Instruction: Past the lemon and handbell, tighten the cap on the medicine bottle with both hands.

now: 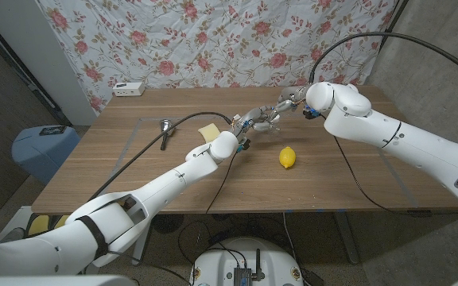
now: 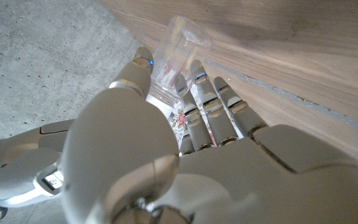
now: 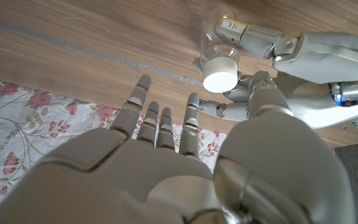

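your left hand (image 3: pixel 303 56) grips the medicine bottle (image 3: pixel 219 37); your right hand (image 3: pixel 166 168) looks released, fingers spread, near the cap (image 3: pixel 220 73). next, pinch and twist it.

No text, label or number can be read anywhere.

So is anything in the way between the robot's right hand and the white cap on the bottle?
Nothing visible. The left hand holds the clear medicine bottle, its white cap facing the right hand, whose fingers are spread with only bare table between. The lemon lies off to the side.
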{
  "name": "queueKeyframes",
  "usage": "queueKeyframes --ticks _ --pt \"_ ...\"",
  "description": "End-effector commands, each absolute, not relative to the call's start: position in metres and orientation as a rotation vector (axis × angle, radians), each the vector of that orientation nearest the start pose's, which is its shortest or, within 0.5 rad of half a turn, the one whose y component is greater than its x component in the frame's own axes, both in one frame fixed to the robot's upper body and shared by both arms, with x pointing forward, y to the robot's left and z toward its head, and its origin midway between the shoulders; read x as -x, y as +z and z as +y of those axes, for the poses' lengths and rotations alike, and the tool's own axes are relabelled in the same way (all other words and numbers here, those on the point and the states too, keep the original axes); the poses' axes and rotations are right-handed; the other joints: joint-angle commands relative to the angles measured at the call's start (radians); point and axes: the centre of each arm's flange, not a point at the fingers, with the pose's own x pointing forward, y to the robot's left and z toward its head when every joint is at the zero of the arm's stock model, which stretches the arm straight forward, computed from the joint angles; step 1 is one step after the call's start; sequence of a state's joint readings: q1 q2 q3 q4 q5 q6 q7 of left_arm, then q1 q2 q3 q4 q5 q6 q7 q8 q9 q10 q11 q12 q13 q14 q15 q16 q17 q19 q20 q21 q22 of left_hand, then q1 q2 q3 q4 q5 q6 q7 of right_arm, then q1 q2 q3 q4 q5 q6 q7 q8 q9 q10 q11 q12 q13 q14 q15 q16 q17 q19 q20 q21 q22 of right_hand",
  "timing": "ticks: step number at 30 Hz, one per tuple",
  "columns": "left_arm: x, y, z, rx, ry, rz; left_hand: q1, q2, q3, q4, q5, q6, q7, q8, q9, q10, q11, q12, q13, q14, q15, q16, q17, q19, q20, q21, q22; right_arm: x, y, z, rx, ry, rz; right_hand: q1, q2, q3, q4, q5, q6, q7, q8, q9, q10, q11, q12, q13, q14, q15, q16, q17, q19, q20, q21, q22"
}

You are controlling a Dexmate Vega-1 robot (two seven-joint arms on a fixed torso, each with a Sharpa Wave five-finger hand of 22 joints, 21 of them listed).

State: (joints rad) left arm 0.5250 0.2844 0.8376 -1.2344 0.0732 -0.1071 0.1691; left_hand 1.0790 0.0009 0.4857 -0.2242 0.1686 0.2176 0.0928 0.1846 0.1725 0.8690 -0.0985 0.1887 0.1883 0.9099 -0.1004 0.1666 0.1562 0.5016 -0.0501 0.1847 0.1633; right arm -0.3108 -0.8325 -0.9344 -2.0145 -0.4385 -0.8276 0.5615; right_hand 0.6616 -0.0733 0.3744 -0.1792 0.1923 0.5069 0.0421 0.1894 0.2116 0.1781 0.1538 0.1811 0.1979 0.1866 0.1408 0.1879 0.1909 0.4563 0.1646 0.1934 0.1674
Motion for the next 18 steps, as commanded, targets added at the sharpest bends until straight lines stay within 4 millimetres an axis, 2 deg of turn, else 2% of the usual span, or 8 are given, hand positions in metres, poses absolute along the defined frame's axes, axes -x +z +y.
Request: queueKeyframes --ticks 1,7,18 --pt "-0.6550 0.0100 0.0240 -0.737 -0.347 -0.722 0.002 0.007 0.069 0.068 0.008 0.003 -0.004 0.002 0.003 0.043 -0.045 0.005 0.004 0.034 -0.065 0.007 0.003 -0.007 -0.008 -0.001 0.001 -0.5768 0.1208 -0.1696 1.524 0.168 -0.147 0.018 0.002 0.014 -0.001 -0.002 0.008 -0.012 0.007 0.003 -0.008 -0.002 0.006 0.002 -0.007 0.001 0.000 0.001 0.004 0.003 0.004 0.003" --pt "-0.6554 0.0103 0.0236 -0.740 -0.345 -0.722 0.002 0.008 0.070 0.068 0.009 0.002 -0.004 0.002 0.003 0.040 -0.039 0.004 0.004 0.033 -0.065 0.006 0.003 -0.006 -0.007 -0.001 0.001 -0.5793 0.1218 -0.1697 1.532 0.171 -0.142 0.041 0.000 0.022 -0.003 -0.003 0.029 -0.031 0.017 0.003 -0.012 -0.003 0.008 0.002 -0.009 0.002 0.002 0.001 0.004 0.001 0.003 0.003" --pt "-0.6564 0.0122 0.0225 -0.742 -0.349 -0.726 0.003 0.008 0.070 0.067 0.008 0.003 -0.005 0.002 0.003 0.043 -0.044 0.006 0.004 0.033 -0.065 0.006 0.003 -0.006 -0.006 -0.001 0.001 -0.5801 0.1226 -0.1677 1.545 0.156 -0.155 0.074 -0.004 0.034 -0.002 -0.006 0.059 -0.054 0.029 0.003 -0.003 -0.008 0.015 0.002 -0.003 -0.004 0.007 0.000 0.010 -0.011 0.002 0.003"
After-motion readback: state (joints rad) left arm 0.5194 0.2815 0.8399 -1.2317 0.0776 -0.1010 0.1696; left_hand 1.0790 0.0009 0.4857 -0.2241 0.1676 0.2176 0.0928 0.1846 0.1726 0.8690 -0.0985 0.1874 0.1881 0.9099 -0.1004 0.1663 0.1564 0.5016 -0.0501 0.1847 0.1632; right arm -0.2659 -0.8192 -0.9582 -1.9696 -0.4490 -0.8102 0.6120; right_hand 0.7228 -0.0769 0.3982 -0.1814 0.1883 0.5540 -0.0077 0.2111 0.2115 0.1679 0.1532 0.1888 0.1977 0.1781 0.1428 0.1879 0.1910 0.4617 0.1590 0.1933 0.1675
